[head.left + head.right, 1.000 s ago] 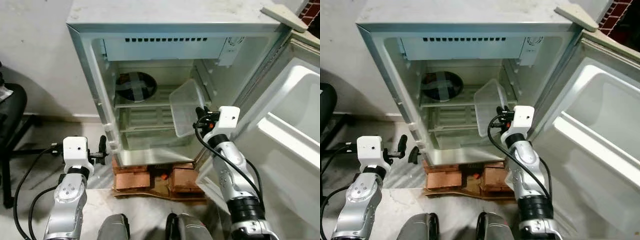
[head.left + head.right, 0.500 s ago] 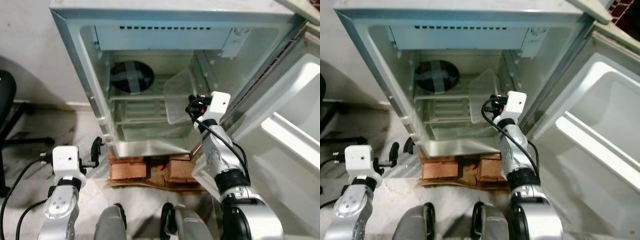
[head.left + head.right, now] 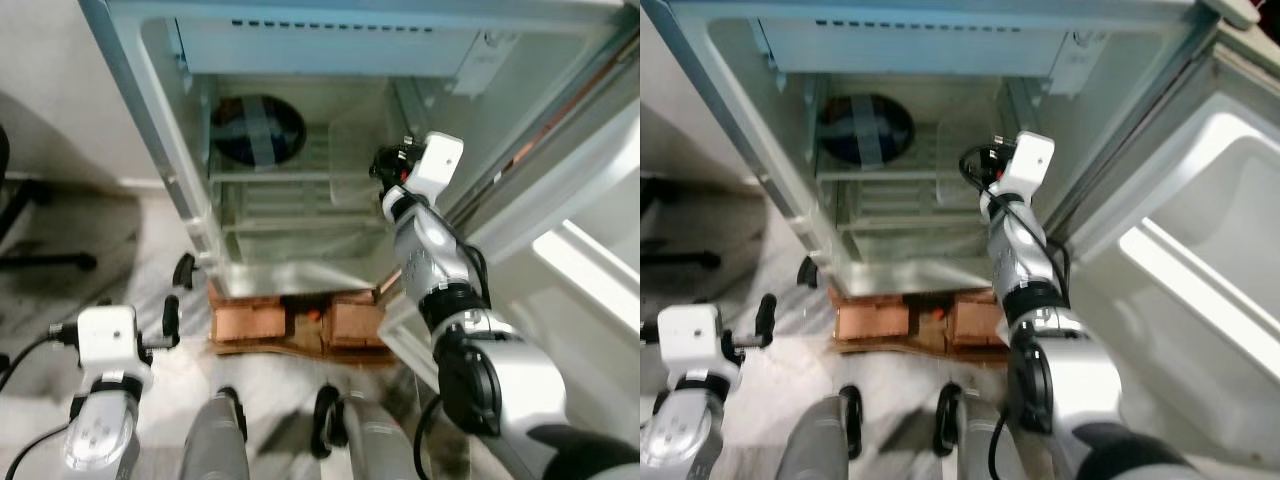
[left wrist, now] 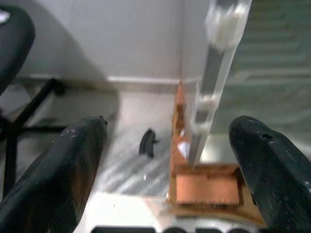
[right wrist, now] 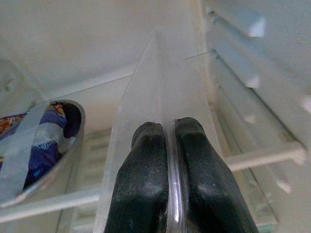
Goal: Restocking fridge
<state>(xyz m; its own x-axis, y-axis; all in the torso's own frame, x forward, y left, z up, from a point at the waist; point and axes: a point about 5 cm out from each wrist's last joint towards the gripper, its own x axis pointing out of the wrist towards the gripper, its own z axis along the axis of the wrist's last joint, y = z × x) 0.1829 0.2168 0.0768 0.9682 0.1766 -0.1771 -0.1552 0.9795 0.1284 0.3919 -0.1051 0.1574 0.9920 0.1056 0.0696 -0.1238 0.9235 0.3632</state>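
In the left eye view the fridge (image 3: pixel 300 150) takes up the upper half of the frame, and the right gripper (image 3: pixel 385 165) reaches into its upper centre, carrying a clear plastic container (image 3: pixel 345 150) that blurs faintly against the back wall beside the dark foil-taped bowl (image 3: pixel 258 130) on the wire shelf (image 3: pixel 290 178). A second ago the container stood tilted at the front opening; now it sits deeper, level with the shelf, so the restocking looks close to the set-down, though the whole picture has also shifted as the robot bent forward. The right eye view tells the same, with the open door (image 3: pixel 1200 250) at the right edge and the brick supports (image 3: pixel 910 320) under the fridge at lower centre. In the left wrist view the left gripper (image 4: pixel 170 160) hangs low with its fingers (image 4: pixel 58 170) spread wide and empty, facing the fridge's front corner and the floor. In the right wrist view the fingers (image 5: pixel 146 179) are pressed together on the container's thin wall, which runs up the middle of the frame, with the bowl at the left.
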